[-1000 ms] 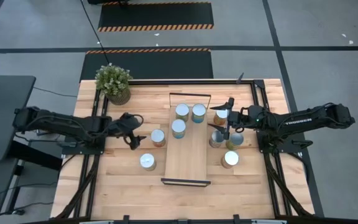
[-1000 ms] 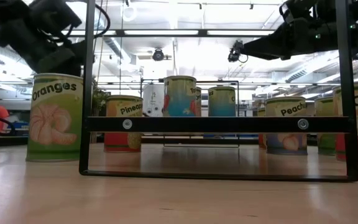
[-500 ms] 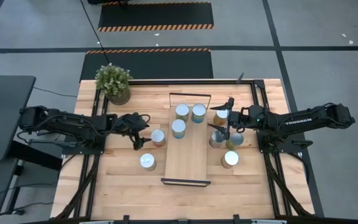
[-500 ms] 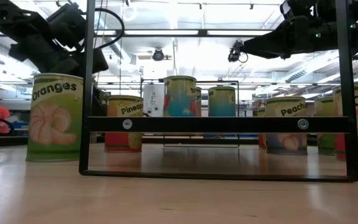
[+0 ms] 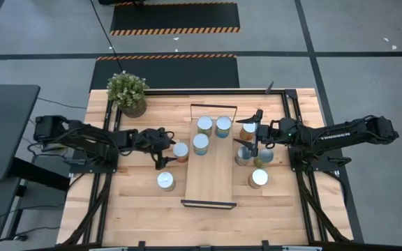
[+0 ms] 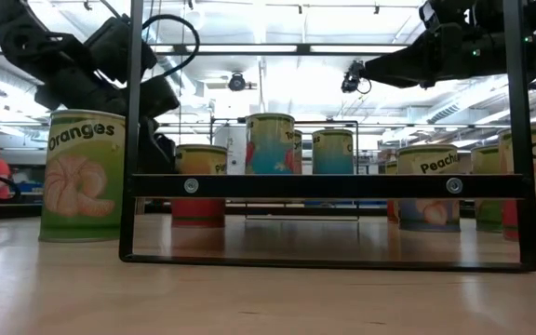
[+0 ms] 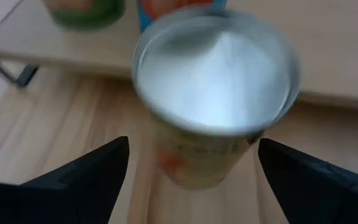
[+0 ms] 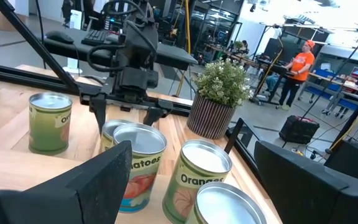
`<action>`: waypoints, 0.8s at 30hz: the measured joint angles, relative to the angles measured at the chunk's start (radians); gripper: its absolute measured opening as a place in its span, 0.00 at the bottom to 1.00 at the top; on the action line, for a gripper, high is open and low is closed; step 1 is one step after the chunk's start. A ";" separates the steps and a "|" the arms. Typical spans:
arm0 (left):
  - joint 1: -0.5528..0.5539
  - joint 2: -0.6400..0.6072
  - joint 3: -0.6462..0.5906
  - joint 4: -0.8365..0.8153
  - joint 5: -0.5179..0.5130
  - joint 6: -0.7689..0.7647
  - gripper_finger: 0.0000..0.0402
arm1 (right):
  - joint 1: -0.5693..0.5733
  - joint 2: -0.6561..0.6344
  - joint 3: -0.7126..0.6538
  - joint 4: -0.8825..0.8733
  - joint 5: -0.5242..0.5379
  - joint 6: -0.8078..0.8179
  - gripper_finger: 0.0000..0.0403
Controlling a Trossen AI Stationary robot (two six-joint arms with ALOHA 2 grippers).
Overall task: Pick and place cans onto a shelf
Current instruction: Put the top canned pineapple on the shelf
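Nine cans stand upright. Three are on the light-wood shelf [image 5: 210, 174], four stand right of it around [image 5: 258, 178], and two stand left of it. My left gripper [image 5: 169, 149] is open and comes slanting down from the table's left. Its fingers stand on either side of the pineapple can [image 5: 181, 150], which also shows in the left wrist view [image 7: 213, 93] and the low view [image 6: 200, 181]. My right gripper [image 5: 251, 131] is open and empty, held high over the cans right of the shelf. My left gripper has its fingers [image 7: 86, 171] on either side of the pineapple can's wall [image 7: 197, 162], below the top rim, slanting down from the table's left. A gap shows beside each finger. I cannot tell whether any part of the gripper touches the can. The can stands on the table.
A potted plant [image 5: 128, 92] stands at the far left corner. An oranges can [image 5: 165, 181] stands near the left gripper, toward the near edge. Black wire rails [image 5: 209, 203] close the shelf's short ends. Black frame rails run along both table sides. People show in the room behind.
My left gripper has moved toward the table's right, up to the pineapple can, so that its open fingers now stand around it. The can has shifted a little toward the shelf and stays upright.
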 joint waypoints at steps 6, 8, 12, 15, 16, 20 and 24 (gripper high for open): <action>-0.001 0.037 0.000 0.081 0.026 0.002 0.91 | 0.000 0.000 0.000 0.000 -0.001 0.000 0.86; -0.001 0.045 0.000 0.093 0.026 0.001 0.91 | 0.000 0.000 0.000 0.000 -0.002 0.001 0.86; -0.001 0.046 0.000 0.105 0.025 -0.029 0.88 | 0.000 0.000 0.000 0.000 -0.002 0.004 0.86; -0.001 0.046 0.000 0.143 0.024 -0.055 0.84 | 0.000 0.000 0.000 0.000 -0.002 0.004 0.86; -0.001 0.046 0.000 0.155 0.025 -0.064 0.82 | 0.000 0.000 0.000 0.000 -0.002 0.004 0.86; -0.001 0.031 0.000 0.172 0.041 -0.082 0.74 | 0.000 0.000 0.000 -0.001 -0.002 0.004 0.86; 0.001 -0.039 0.000 0.178 0.057 -0.077 0.72 | 0.000 0.000 0.000 -0.001 -0.002 0.004 0.86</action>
